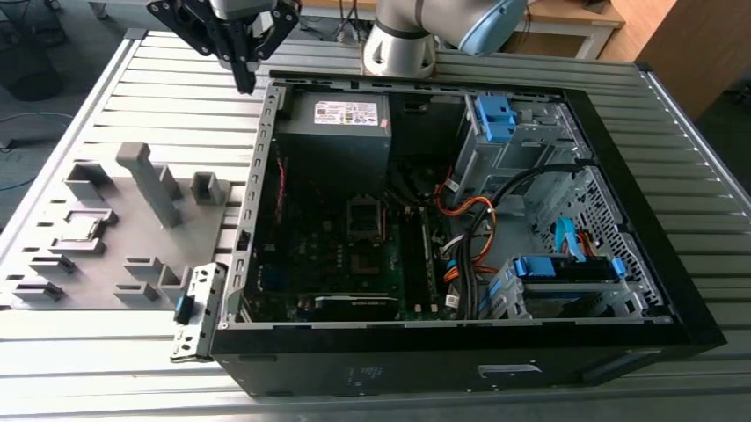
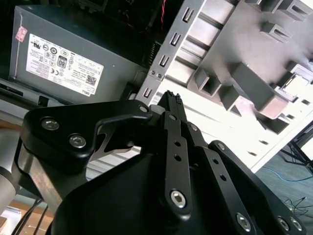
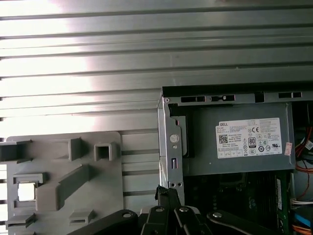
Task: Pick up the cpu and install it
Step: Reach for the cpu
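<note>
The cpu (image 1: 80,229) is a small silvery square lying flat in a pocket of the grey tray (image 1: 141,255), at the exterior view's left. It shows as a bright square in the first wrist view (image 3: 25,192) and in the second wrist view (image 2: 299,86). My gripper (image 1: 244,83) hangs high above the table, just off the open computer case's back corner and far from the cpu. Its black fingers meet at the tips (image 2: 171,98) with nothing between them. The green motherboard (image 1: 340,255) with its socket (image 1: 364,215) lies inside the case.
The open black case (image 1: 470,352) takes up the middle and right of the slatted metal table (image 1: 153,79). Inside it are the grey power supply box (image 1: 334,127), blue drive brackets (image 1: 495,119) and orange and black cables (image 1: 470,220). Grey upright blocks (image 1: 153,180) stand on the tray.
</note>
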